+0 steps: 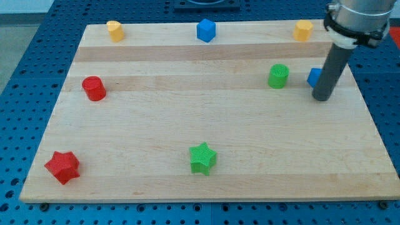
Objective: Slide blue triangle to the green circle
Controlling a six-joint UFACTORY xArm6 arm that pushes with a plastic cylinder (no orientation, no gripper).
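Note:
The blue triangle [314,77] lies near the view's right edge, mostly hidden behind my dark rod. My tip [322,98] rests on the board just right of and below it, touching or nearly touching it. The green circle [279,75], a short cylinder, stands a little to the left of the blue triangle, with a small gap between them.
A wooden board [187,125] holds a blue cube at top centre, a yellow block [114,30] at top left, a yellow block [303,30] at top right, a red cylinder [94,88] at left, a red star [62,167] at bottom left, and a green star [202,157] at bottom centre.

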